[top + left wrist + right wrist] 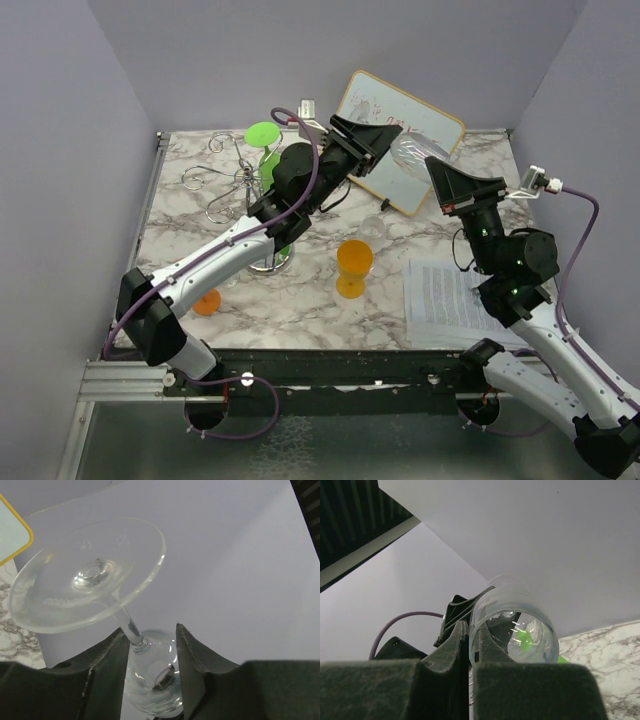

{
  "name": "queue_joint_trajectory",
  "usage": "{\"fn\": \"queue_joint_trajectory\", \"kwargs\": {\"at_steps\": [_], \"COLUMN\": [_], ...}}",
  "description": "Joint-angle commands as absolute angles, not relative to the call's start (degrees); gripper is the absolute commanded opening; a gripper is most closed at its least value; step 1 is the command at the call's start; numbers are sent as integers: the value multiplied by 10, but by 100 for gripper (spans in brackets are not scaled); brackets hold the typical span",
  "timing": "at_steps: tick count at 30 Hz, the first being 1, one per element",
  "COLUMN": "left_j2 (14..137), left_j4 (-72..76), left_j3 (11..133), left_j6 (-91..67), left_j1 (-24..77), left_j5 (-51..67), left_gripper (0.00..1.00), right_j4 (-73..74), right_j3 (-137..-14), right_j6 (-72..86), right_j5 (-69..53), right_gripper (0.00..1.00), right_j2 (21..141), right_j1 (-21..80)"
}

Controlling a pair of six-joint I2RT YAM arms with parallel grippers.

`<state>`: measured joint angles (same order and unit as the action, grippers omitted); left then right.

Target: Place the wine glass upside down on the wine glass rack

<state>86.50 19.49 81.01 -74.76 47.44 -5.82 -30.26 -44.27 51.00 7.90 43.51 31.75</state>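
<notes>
A clear wine glass hangs in the air between both arms, lying roughly sideways. My left gripper has its fingers still open on either side of the stem, closing, and the round foot points back toward it. My right gripper is shut on the bowl's rim, one finger inside the glass and one outside. The wine glass rack, thin silver wire with curled arms, stands at the back left, its base partly hidden behind my left arm.
A green glass hangs on the rack. An orange glass stands upright mid-table, with a small clear cup behind it. A whiteboard leans at the back, a printed sheet lies front right, and an orange object sits front left.
</notes>
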Motion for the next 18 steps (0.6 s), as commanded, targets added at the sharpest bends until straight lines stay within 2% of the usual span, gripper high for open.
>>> {"fn": "queue_joint_trajectory", "kwargs": {"at_steps": [1,7,10,11,15,18], "left_j2": [876,875,875,876,874,875], "left_j4": [222,231,242,248,260,262], "left_j3": [836,838,840,841,847,867], "left_j6": [-782,-767,-746,-736,-670,-595], "left_j1": [480,480,480,480,480,479], "left_j5": [-61,-60,-54,-49,-41,-28], "left_gripper": [37,2,0,0,0,0], "right_j4": [-349,-345,-336,-324,-260,-222], "right_j3": [-432,-421,-419,-422,-437,-448], "right_j6": [528,540,546,546,542,524], "right_j5": [53,53,53,55,66,58], "right_gripper": [1,1,5,11,47,61], "right_j2": [437,435,431,428,414,397], "right_j1": [317,317,317,317,317,317]}}
